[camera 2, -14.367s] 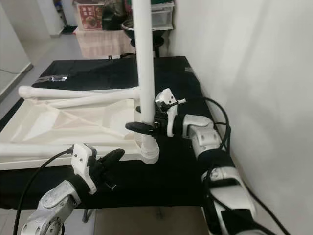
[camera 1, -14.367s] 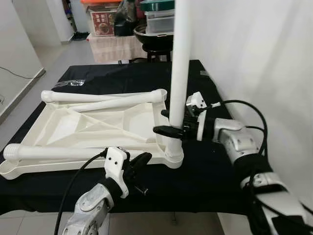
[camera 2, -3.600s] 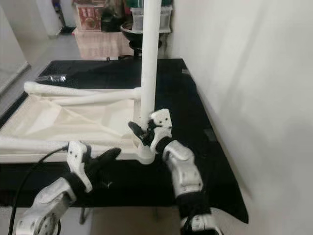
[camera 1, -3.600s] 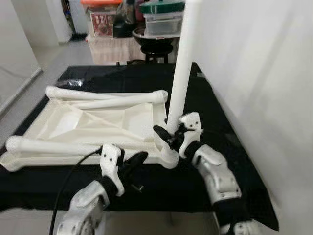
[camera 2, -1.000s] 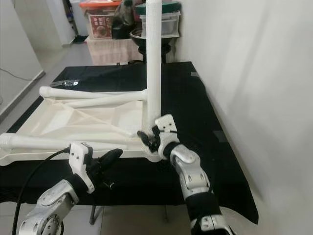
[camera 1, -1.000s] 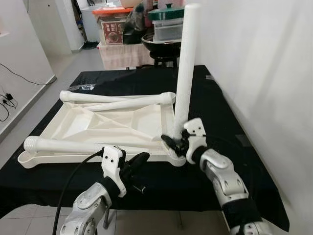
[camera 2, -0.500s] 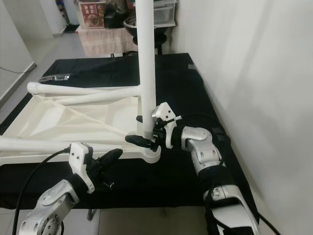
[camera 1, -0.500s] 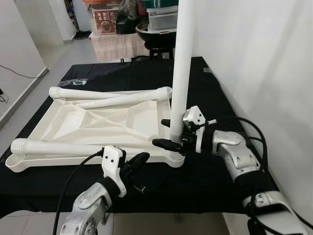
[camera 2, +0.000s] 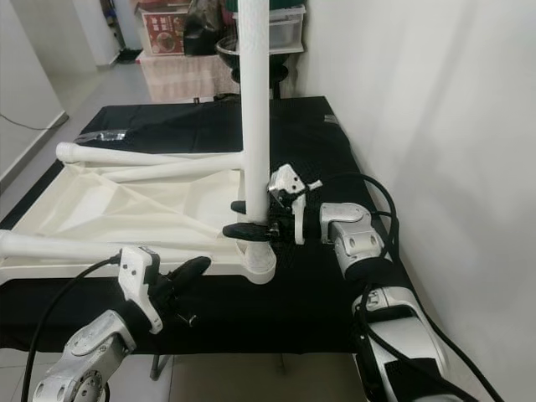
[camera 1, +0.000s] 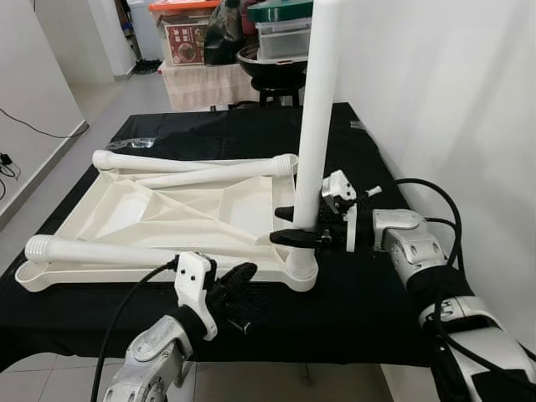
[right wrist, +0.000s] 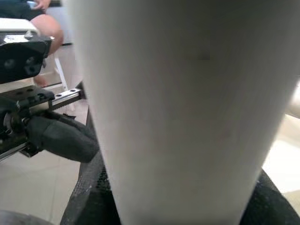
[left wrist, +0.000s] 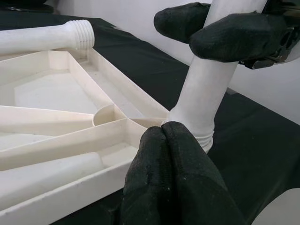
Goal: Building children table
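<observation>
- Children's tabletop [camera 1: 159,213], white plastic, lies upside down on the black-covered worktop [camera 1: 368,289] — ribbed underside facing up.
- Upright leg [camera 1: 316,126] stands in the corner socket [camera 1: 300,268] at the near right corner of the tabletop; tall, top reaches the frame edge.
- Right pincer [camera 1: 289,224] clamped on the upright leg low down, just above the socket, one finger [camera 1: 295,238] on the near side and one on the far side; arm comes in from the right w/ black cable looped over it.
- Left pincer [camera 1: 237,278] hovers at the worktop's near edge, just in front of the tabletop rim, fingers pressed together, nothing between them. In left wrist view its tips [left wrist: 164,154] sit close to the leg's base.
- Loose legs: one [camera 1: 100,250] lies along the near rim, threaded end to the left; two more [camera 1: 188,167] lie across the far side, ends meeting at the tabletop's far right corner.
- Small clear plastic bag [camera 1: 134,142] on the worktop beyond the tabletop.
- White wall [camera 1: 452,100] close on the right — hems in the right arm.
- Behind the worktop: stool w/ black pan [camera 1: 272,65], storage boxes [camera 1: 188,38], cloth-covered stand.
</observation>
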